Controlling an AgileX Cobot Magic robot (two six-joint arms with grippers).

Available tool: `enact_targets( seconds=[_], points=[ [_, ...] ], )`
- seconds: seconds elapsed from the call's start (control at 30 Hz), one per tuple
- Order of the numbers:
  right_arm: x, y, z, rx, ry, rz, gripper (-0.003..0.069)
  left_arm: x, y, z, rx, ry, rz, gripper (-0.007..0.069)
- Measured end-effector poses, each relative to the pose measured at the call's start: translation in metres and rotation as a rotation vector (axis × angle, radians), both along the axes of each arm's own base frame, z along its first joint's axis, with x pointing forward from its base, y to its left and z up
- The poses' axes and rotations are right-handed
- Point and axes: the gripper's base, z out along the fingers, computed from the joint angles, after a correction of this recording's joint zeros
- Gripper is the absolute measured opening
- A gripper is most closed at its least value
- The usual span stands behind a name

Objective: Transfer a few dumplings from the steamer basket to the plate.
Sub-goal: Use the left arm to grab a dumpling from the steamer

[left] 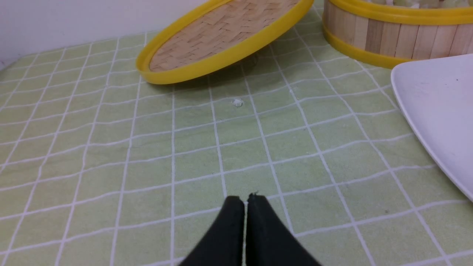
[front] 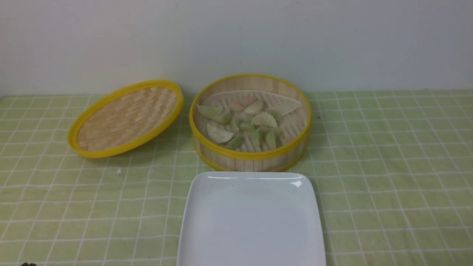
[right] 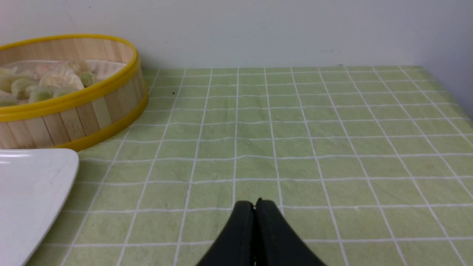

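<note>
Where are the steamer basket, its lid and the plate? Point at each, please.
steamer basket (front: 240, 163), front view, front slat wall.
lid (front: 125, 118), front view, woven middle.
plate (front: 251, 221), front view, bare white middle.

The steamer basket (front: 250, 155) is uncovered, so the way down to the dumplings (front: 264, 120) is open from above; its tall wall blocks any sideways approach. At 6 o'clock from it the plate (front: 251, 221) sits just beside its base, leaving no lane between them. At 9 o'clock the lid (front: 125, 118) leans tilted, its raised edge near the basket's rim with only a narrow gap. At 12 o'clock the wall (front: 236, 37) closes off the back. At 3 o'clock the bench (front: 388, 166) lies bare, and at 7 to 8 o'clock it is open too, apart from one small crumb (front: 118, 171).
</note>
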Motion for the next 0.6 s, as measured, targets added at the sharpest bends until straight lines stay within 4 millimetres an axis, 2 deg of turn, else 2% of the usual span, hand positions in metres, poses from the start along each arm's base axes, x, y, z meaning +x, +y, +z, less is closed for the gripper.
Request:
enact_targets(
  seconds=[0.47,0.57,0.6],
  points=[
    [0.0000,0.0000,0.0000,0.000,0.000,0.000,-0.0014,0.0001,-0.0002,0.0003,-0.010,-0.002,0.000,-0.0006],
    [0.0000,0.0000,0.0000,0.000,0.000,0.000,-0.0014,0.0007,-0.0024,0.0026,-0.115,-0.021,0.008,-0.0006],
    [0.0002,0.0005,0.0007,0.020,-0.011,0.001,-0.0014,0.0015,-0.0041,0.0063,-0.222,-0.052,0.016,-0.0006]
  ],
)
